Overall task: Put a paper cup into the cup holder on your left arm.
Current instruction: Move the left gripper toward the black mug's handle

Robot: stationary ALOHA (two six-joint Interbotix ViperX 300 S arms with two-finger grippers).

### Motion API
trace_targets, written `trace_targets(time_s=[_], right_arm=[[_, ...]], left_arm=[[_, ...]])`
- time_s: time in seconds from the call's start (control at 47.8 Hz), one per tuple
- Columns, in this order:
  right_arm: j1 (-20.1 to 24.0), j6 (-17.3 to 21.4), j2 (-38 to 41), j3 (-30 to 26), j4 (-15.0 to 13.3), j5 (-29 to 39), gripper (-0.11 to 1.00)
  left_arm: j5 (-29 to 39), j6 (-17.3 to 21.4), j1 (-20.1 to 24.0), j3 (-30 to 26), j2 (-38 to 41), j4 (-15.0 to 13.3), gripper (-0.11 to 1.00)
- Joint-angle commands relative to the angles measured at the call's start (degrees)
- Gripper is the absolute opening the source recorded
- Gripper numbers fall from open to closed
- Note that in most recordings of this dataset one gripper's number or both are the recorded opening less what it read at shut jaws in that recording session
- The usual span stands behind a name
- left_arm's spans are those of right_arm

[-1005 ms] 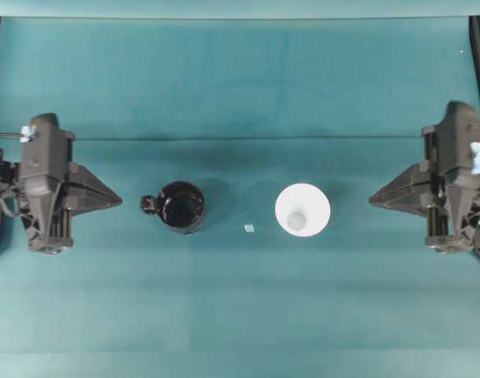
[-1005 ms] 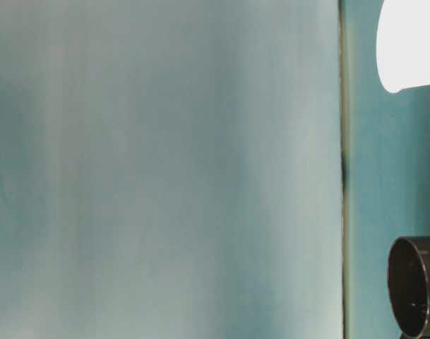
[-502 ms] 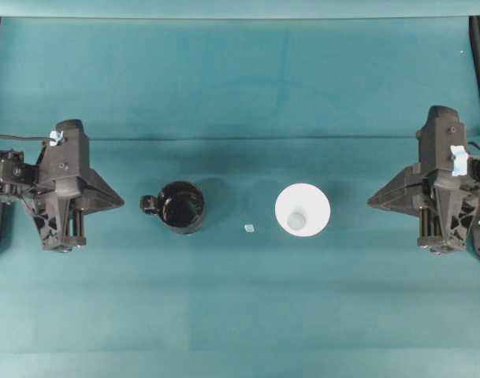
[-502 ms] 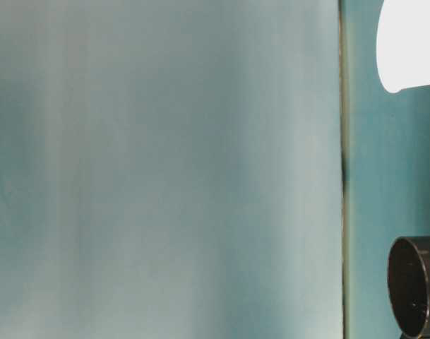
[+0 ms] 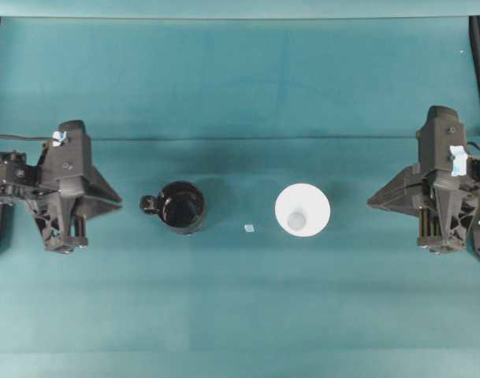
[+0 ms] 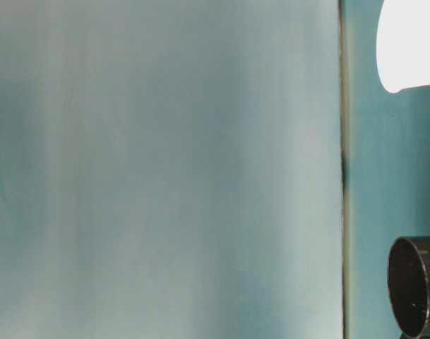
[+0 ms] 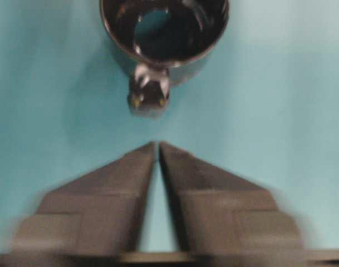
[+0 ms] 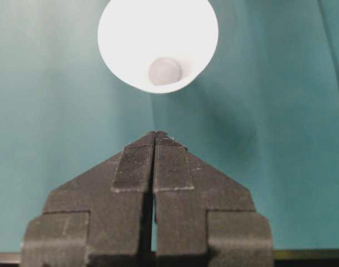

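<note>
Teal cloth [image 5: 240, 79] covers the bench. Paper cup [image 5: 302, 209] stands upright, right of the black mug [image 5: 181, 206], apart. Left gripper [image 7: 157, 147] and right gripper [image 8: 154, 136]: left fingers slightly apart, starting to open, right fingers pressed together, both empty, each facing its object, presumably staged for approach.

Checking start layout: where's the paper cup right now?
In the overhead view, the paper cup stands upright right of centre, between the black mug and the right end effector, untouched.

No readable text, label, brand, number or sign is showing anywhere in these views; the pale-blue tape tags on the arms are showing no legible marks.
</note>
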Motion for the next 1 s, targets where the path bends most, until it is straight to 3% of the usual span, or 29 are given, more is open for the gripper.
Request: trace_targets(time_s=[0.0, 0.063, 0.147, 0.272, 0.586, 0.984], right_arm=[[-0.1, 0.4, -0.2, -1.4, 0.1, -0.2, -0.03], [-0.1, 0.4, -0.2, -1.4, 0.1, -0.2, -0.03], [-0.1, 0.4, -0.2, -1.4, 0.1, -0.2, -0.03], [-0.1, 0.4, -0.2, -1.4, 0.1, -0.2, -0.03], [-0.2, 0.5, -0.2, -1.3, 0.1, -0.2, -0.03], [-0.1, 0.5, -0.2, -1.4, 0.2, -0.2, -0.03]], left_arm=[[-1.6, -0.1, 0.0, -0.4, 1.1, 0.2, 0.59], [-2.9, 0.0, 0.0, -0.2, 1.6, 0.2, 0.78], [-4.6, 0.0, 0.0, 0.1, 2.4, 0.2, 0.93], [-7.7, 0.0, 0.0, 0.7, 4.7, 0.2, 0.87], [-16.6, 1.9, 0.1, -1.1, 15.1, 0.1, 0.89], [-17.9, 3.5, 2.4, -1.8, 16.6, 0.2, 0.89]])
